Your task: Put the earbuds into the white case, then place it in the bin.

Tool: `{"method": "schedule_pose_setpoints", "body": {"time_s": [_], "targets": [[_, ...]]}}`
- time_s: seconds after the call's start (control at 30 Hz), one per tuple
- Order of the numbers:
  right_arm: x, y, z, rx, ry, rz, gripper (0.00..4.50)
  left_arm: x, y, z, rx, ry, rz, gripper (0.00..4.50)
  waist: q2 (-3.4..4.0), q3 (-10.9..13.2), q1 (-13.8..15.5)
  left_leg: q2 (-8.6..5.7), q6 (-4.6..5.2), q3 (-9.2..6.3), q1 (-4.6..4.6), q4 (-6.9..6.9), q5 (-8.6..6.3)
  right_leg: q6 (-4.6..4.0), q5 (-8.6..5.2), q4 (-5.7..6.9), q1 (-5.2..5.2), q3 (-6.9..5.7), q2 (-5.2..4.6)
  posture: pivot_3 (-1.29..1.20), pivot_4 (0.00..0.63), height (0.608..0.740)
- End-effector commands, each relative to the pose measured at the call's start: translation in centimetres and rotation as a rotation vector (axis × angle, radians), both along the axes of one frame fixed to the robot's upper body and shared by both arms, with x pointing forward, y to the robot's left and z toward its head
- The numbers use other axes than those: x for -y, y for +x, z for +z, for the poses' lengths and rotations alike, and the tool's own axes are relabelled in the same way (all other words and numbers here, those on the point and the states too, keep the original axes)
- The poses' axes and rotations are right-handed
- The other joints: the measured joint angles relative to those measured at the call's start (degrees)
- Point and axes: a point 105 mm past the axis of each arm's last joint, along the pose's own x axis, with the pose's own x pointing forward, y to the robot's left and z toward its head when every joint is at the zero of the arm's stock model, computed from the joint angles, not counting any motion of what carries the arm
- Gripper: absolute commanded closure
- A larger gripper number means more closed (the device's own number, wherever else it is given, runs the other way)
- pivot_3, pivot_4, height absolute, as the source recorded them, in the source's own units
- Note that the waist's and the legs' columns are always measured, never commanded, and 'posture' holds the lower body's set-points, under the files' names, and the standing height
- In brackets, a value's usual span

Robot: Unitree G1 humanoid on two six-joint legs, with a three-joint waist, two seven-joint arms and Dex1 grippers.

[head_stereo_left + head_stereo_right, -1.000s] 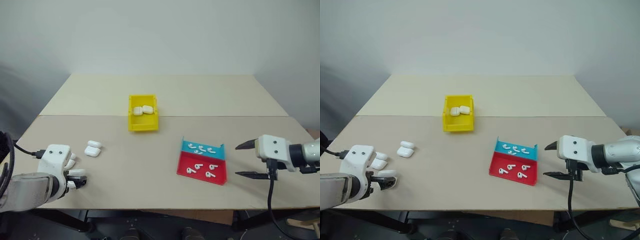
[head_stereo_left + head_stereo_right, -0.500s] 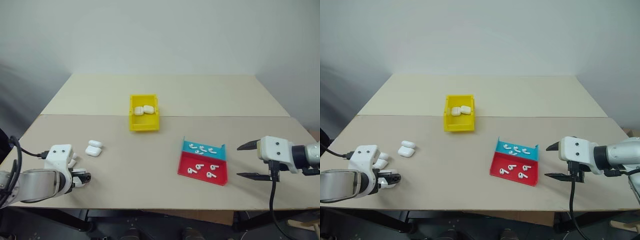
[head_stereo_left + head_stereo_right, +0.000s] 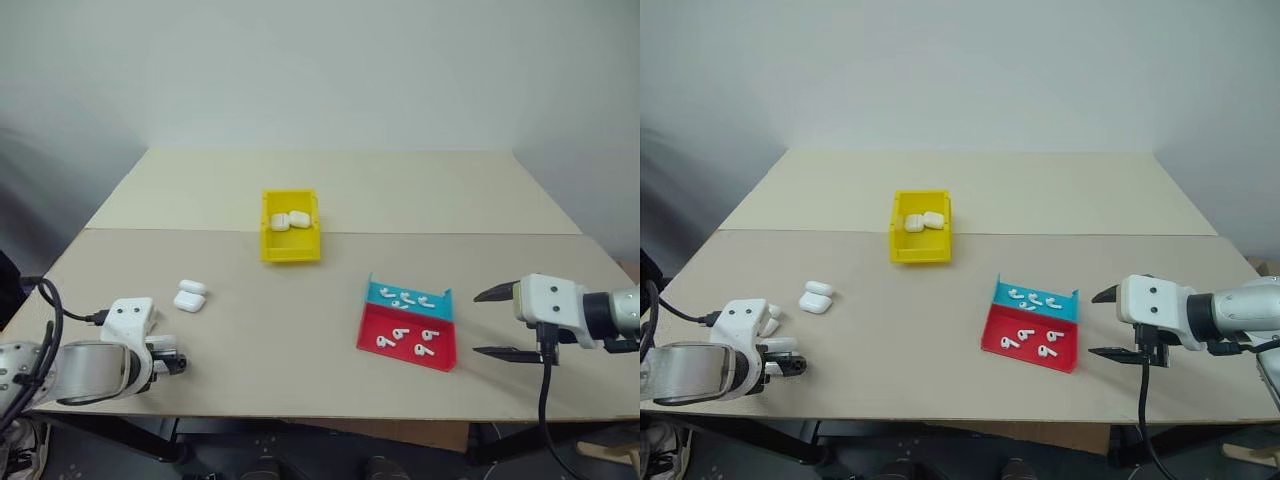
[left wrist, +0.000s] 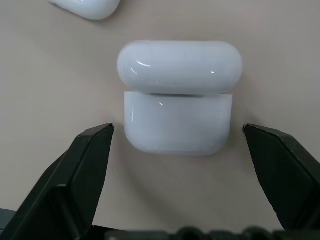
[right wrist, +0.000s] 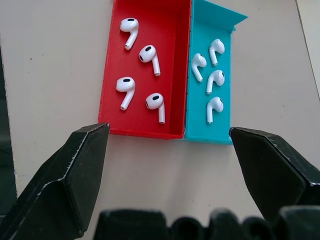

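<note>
Ahead, our left gripper [image 4: 177,137] stands wide open around a glossy white rounded earbud case [image 4: 178,97], fingers clear of it, gripping nothing. Another case [image 4: 86,7] beyond it is cut off. Well right of that case, our right gripper [image 5: 167,145] gapes empty before the flat red-and-blue tray [image 5: 145,131] of tiny white earbuds [image 5: 150,57]. Beyond sits the yellow plastic bin [image 3: 291,250], two cases inside. No writing is readable.

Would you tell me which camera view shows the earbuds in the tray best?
The right wrist view: the earbuds show one by one, four in the red half and four in the blue half of the tray. The two eye views show them as small white specks in the tray on the table.
</note>
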Motion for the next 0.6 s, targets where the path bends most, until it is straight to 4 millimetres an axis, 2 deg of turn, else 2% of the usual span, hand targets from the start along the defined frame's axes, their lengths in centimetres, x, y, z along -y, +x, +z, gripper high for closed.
{"method": "schedule_pose_setpoints", "body": {"time_s": [0.03, 0.47, 0.6], "targets": [[-0.24, 0.0, 1.16, 0.038, 0.008, 0.008, 0.06, -0.16, 0.4, 0.46, 0.018, 0.014, 0.016, 0.0, 0.0, 0.0, 0.0, 0.0, 0.0, 0.02, 0.0, 0.0, 0.0, 0.0, 0.0, -0.01, 0.0, 0.01, 0.0, 0.0, 0.15, 0.74], [-0.16, 0.2, 0.97, 0.04, -0.002, 0.004, 0.06, -0.33, 0.65, -0.18, 0.018, -0.014, 0.076, 0.0, 0.04, 0.0, 0.2, -0.01, -0.01, 0.12, 0.13, -0.03, 0.0, 0.03, 0.01, 0.01, 0.05, 0.11, -0.01, 0.0, 0.15, 0.74], [-0.2, 0.15, 0.97, 0.041, -0.001, 0.006, 0.0, -0.47, 0.76, -0.04, 0.025, 0.003, 0.098, 0.89, 0.04, 0.0, 0.1, -0.02, -0.04, 0.12, 0.15, -0.03, 0.02, 0.04, 0.02, 0.01, 0.05, 0.13, -0.01, 0.0, 0.15, 0.74]]}}
